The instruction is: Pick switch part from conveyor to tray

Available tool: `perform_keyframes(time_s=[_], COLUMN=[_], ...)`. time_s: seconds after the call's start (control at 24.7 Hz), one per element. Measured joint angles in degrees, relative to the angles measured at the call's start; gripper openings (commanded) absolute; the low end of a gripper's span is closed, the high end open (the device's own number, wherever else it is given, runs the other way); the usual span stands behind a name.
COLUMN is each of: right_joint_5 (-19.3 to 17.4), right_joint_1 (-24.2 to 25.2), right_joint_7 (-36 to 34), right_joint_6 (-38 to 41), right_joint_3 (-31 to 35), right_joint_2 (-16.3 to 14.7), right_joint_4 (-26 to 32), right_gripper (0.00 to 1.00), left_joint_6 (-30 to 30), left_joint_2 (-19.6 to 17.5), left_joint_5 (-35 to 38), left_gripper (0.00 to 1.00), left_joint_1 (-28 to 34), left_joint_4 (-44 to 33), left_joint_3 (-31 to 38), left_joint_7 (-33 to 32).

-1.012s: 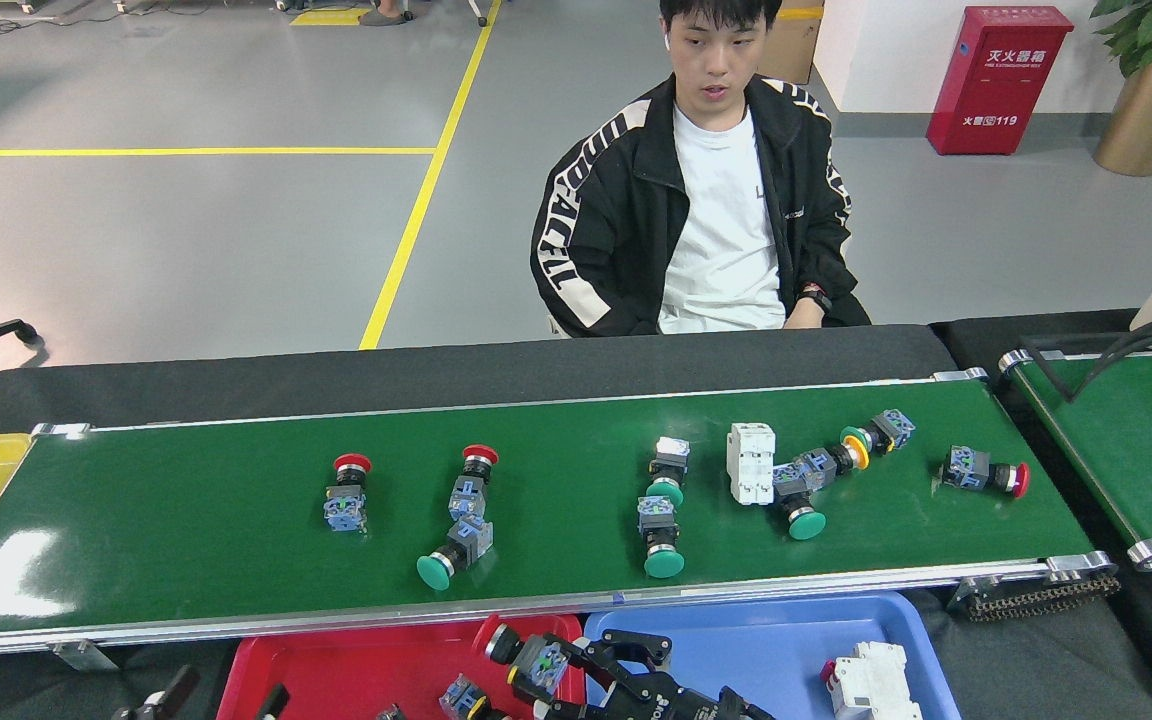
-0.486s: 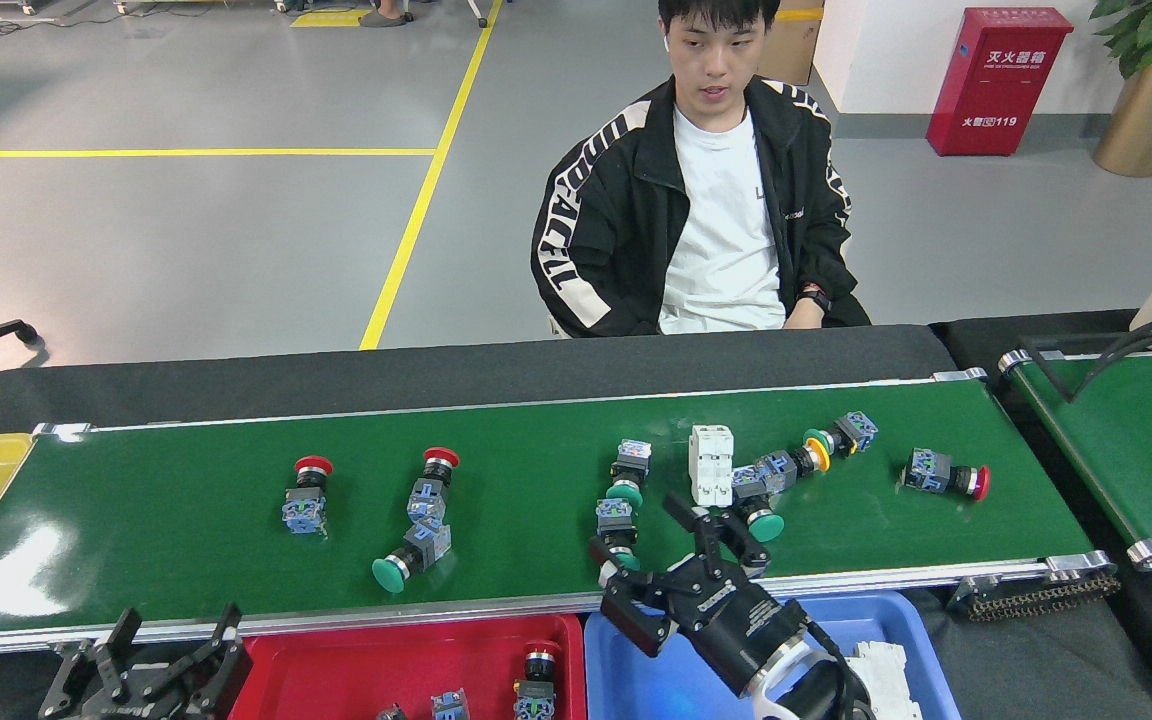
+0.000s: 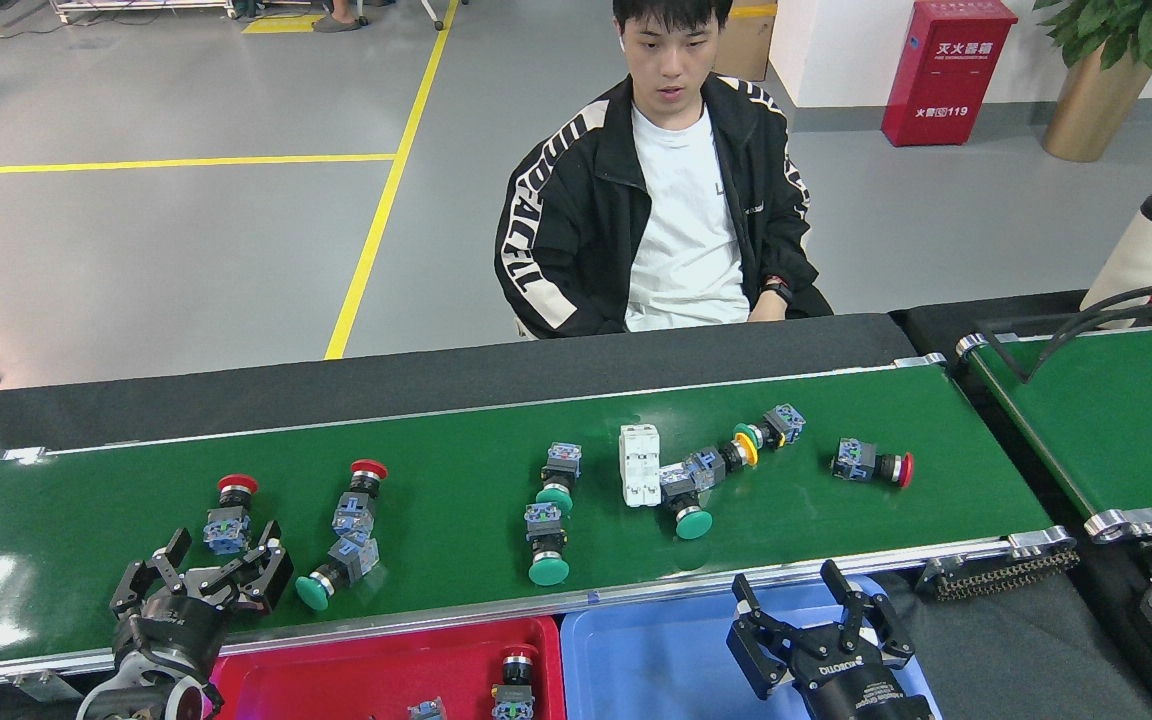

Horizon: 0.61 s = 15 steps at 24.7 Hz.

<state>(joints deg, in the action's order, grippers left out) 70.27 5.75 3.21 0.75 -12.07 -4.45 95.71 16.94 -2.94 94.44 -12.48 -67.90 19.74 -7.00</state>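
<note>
A seated person (image 3: 671, 200) is observed behind the belt; a red fire cabinet (image 3: 948, 72) and potted plant (image 3: 1106, 70) are noted beyond.

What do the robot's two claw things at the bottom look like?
Both tools are black, with several chunky jointed metal fingers. The left tool sits on a grey-and-silver wrist with a pink ring at its base. The right tool carries small white lettering on its black body.

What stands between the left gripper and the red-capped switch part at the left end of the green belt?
Nothing visible does. The left gripper is open over the glossy dark-green conveyor, just in front of the red-capped switch part. The next switch parts lie to its right, not in the gap.
</note>
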Motion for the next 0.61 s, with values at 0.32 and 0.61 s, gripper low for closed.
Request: perform_keyframes(time_s=[0.32,0.61], right_joint_5=[2.7,4.2], right_joint_1=[-13.4,-19.6], right_joint_7=[3.2,5.6], right_joint_6=[-0.8,-0.9], right_joint_3=[-5.1,-10.6], right_joint_2=[6.2,11.6], right_joint_4=[-9.9,-21.9], right_gripper=[1.00,0.94], left_joint_6=[-1.7,2.9], left_joint_2=[-8.1,-10.0], left_joint_5=[-2.8,-12.1], left_gripper=[0.03,0.04], left_joint_1=[-3.6,-2.4], left_joint_4=[7.9,7.1], left_joint_3=[-8.5,-8.0], left_joint_7=[0.9,0.9])
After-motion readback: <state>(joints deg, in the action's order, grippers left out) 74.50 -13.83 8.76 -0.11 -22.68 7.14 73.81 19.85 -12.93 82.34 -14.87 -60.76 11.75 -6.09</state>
